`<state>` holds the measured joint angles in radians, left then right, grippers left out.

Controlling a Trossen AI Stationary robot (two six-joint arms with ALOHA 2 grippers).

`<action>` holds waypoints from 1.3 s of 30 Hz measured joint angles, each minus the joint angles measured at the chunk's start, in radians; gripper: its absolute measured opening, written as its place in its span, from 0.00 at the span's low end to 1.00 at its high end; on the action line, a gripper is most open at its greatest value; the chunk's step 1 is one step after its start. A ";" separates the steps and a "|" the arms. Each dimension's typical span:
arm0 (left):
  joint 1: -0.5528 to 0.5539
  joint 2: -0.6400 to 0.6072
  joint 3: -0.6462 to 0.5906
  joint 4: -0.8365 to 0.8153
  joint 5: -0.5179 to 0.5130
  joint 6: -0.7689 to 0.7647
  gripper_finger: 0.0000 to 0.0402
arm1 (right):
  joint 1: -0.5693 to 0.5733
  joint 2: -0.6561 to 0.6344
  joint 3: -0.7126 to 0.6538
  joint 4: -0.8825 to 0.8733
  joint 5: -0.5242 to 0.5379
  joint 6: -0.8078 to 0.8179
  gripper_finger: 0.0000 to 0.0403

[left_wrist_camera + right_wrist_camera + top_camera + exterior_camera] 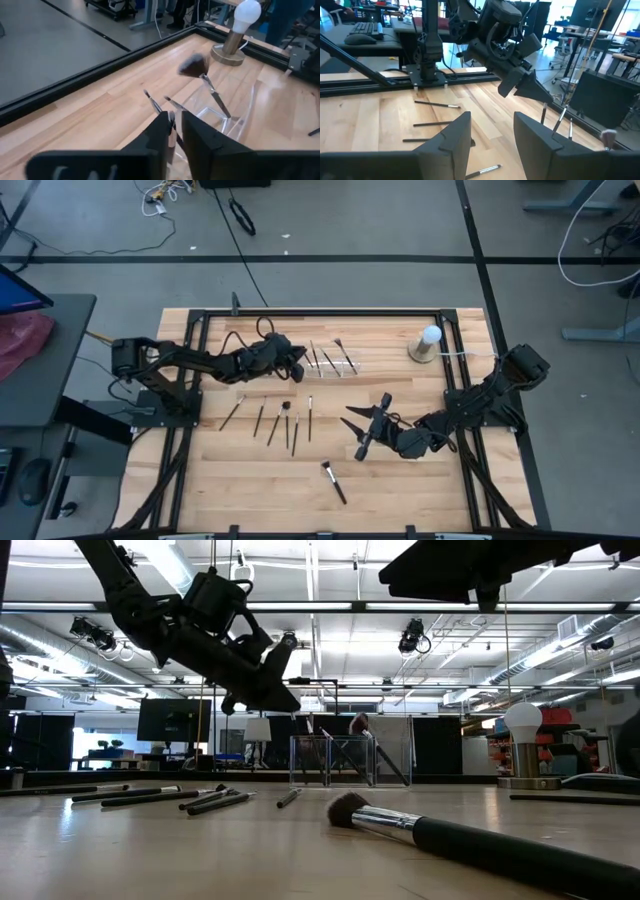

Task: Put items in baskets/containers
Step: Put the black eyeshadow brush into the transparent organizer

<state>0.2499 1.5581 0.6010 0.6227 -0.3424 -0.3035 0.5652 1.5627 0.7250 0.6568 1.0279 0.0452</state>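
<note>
Step in hand: left gripper at 9 o'clock edge of clear organiser tray, fingers narrowly parted around brush handle, probably releasing. Right gripper waits, fingers apart, empty. Next: lift away, fetch loose brushes at tray's 7 o'clock.

The worktop lies bare along its near edge on the left and between the tray and the lamp, so a gripper could pass there. The left gripper hangs over the tray's left end, blocking that side. Brushes stand slanted in the tray, their tips sticking up above its rim. A row of loose brushes covers the middle left. One brush lies alone toward the near edge. The right gripper fills the centre right, jaws apart with nothing between them.
</note>
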 joint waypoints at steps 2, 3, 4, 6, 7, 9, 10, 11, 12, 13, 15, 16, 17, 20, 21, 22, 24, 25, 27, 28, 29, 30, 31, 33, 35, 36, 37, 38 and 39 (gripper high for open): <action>0.014 0.000 0.000 -0.001 0.001 0.002 0.21 | 0.000 0.000 0.000 0.000 0.000 0.002 0.37; 0.023 0.000 0.000 -0.001 0.000 0.006 0.24 | 0.000 0.000 0.000 -0.001 0.000 0.002 0.37; 0.032 0.000 0.000 0.000 -0.001 0.010 0.26 | 0.000 0.000 0.000 -0.001 0.000 0.002 0.37; 0.050 0.000 0.000 0.000 -0.001 0.026 0.30 | 0.000 0.000 0.000 -0.001 0.000 0.002 0.37; 0.060 0.000 0.000 0.000 -0.001 0.032 0.32 | 0.000 0.000 0.000 -0.001 0.000 0.002 0.37; 0.078 0.000 0.000 0.000 0.000 0.036 0.35 | 0.000 0.000 0.000 -0.001 0.000 0.002 0.37; 0.085 0.000 0.000 0.000 0.000 0.037 0.36 | 0.000 0.000 0.000 -0.001 0.000 0.002 0.37; 0.091 0.000 0.000 0.000 -0.001 0.045 0.37 | -0.001 0.000 0.000 -0.001 0.000 0.002 0.37; 0.093 0.000 0.000 0.000 -0.001 0.055 0.38 | -0.001 0.000 0.000 -0.001 0.000 0.002 0.37; 0.096 0.000 0.000 0.000 -0.001 0.070 0.38 | -0.001 0.000 0.000 -0.001 0.000 0.002 0.37; 0.096 0.000 0.000 0.001 -0.001 0.097 0.39 | -0.001 0.000 0.000 -0.004 0.000 0.002 0.37; 0.096 0.000 0.000 0.001 -0.001 0.109 0.39 | -0.001 0.000 0.000 -0.007 0.000 0.002 0.37; 0.094 0.000 0.000 0.000 0.000 0.119 0.39 | -0.001 0.000 0.000 -0.010 0.000 0.002 0.37; 0.086 -0.020 -0.001 -0.037 0.002 0.132 0.38 | -0.001 0.000 0.000 -0.031 0.000 0.021 0.37; 0.081 -0.033 -0.001 -0.053 0.003 0.133 0.38 | -0.002 0.000 0.000 -0.046 0.000 0.036 0.37; 0.073 -0.052 -0.001 -0.079 0.003 0.133 0.38 | -0.002 0.000 0.000 -0.061 0.000 0.053 0.37; 0.051 -0.089 -0.001 -0.123 0.004 0.141 0.37 | -0.002 0.000 0.000 -0.099 0.000 0.095 0.37; 0.037 -0.109 -0.001 -0.151 0.007 0.147 0.36 | -0.002 0.000 0.000 -0.124 0.000 0.119 0.37; 0.000 -0.153 -0.001 -0.206 0.007 0.154 0.36 | -0.006 0.000 0.000 -0.171 0.000 0.181 0.37; -0.022 -0.171 -0.001 -0.228 0.006 0.154 0.35 | -0.008 0.000 0.000 -0.196 -0.001 0.220 0.37; -0.048 -0.188 -0.001 -0.251 0.006 0.154 0.35 | -0.011 0.000 0.000 -0.221 -0.007 0.259 0.38; -0.074 -0.204 -0.001 -0.279 0.006 0.154 0.35 | -0.015 0.000 0.000 -0.248 -0.021 0.291 0.38; -0.104 -0.213 -0.001 -0.296 0.006 0.154 0.35 | -0.016 -0.001 0.000 -0.283 -0.043 0.324 0.38; -0.163 -0.214 -0.001 -0.302 0.007 0.153 0.34 | -0.017 -0.021 0.000 -0.379 -0.095 0.397 0.40; -0.224 -0.211 -0.001 -0.306 0.007 0.154 0.34 | -0.017 -0.061 0.000 -0.505 -0.149 0.511 0.44; -0.254 -0.201 -0.001 -0.294 0.006 0.154 0.34 | -0.016 -0.086 0.000 -0.581 -0.181 0.581 0.46; -0.281 -0.190 0.000 -0.287 0.007 0.154 0.34 | -0.015 -0.114 0.000 -0.661 -0.220 0.652 0.48; -0.306 -0.184 -0.001 -0.295 0.007 0.157 0.34 | -0.013 -0.142 0.000 -0.748 -0.268 0.727 0.49; -0.331 -0.174 -0.002 -0.291 0.006 0.159 0.34 | -0.014 -0.170 0.000 -0.828 -0.326 0.802 0.51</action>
<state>-0.0811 1.3838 0.5987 0.3321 -0.3364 -0.1443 0.5514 1.3924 0.7254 -0.1711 0.7018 0.8471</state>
